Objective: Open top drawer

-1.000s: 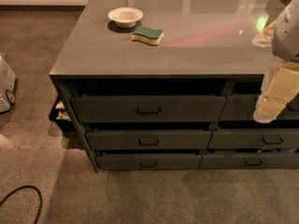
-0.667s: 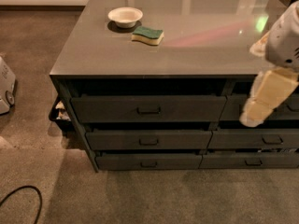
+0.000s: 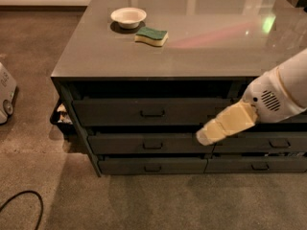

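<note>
Change noted: over the last second the gripper (image 3: 207, 134) has been travelling left and downward from the right edge of the cabinet. It is now hanging in front of the drawer fronts, at the seam between the two middle-row drawers.

We are seeing the cream pincer only as one pale block, so we cannot tell whether it is apart or together. It is clamped on nothing that we can make out.

The top drawer (image 3: 115, 112) is sitting in the left column directly under the countertop (image 3: 201, 51). Its front is lying roughly level with the drawers below, and we are reading it as not yet pulled out. It has not shifted across the three pictures. Its pull handle (image 3: 152, 113) is up and to the left of the gripper, well apart from it.

Meaning for the task: we are judging this as the approach phase, with no contact made. The arm is closing the sideways gap but is riding too low, so it will need to go further left and rise.

The bowl (image 3: 128, 17) and sponge (image 3: 151, 36) on the far left of the top are staying put.
</note>
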Robot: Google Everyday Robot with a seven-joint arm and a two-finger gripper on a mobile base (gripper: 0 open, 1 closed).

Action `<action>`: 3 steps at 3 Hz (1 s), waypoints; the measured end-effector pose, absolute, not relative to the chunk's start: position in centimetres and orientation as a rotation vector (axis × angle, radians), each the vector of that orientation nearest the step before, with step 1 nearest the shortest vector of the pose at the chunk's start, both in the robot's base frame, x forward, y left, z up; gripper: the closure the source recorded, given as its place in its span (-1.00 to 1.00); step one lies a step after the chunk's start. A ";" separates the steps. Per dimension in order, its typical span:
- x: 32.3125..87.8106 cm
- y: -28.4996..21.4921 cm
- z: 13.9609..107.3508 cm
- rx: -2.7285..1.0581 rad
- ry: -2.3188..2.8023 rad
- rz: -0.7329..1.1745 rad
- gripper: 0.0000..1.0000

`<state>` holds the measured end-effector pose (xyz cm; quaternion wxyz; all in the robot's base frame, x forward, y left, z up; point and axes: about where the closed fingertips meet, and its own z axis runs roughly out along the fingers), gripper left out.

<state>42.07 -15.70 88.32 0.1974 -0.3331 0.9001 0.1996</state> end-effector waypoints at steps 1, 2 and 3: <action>42.7 -14.1 89.2 -0.767 2.510 0.663 -1.00; 42.7 -14.1 89.2 -0.767 2.510 0.663 -1.00; 43.7 -13.2 89.0 -0.656 2.492 0.676 -1.00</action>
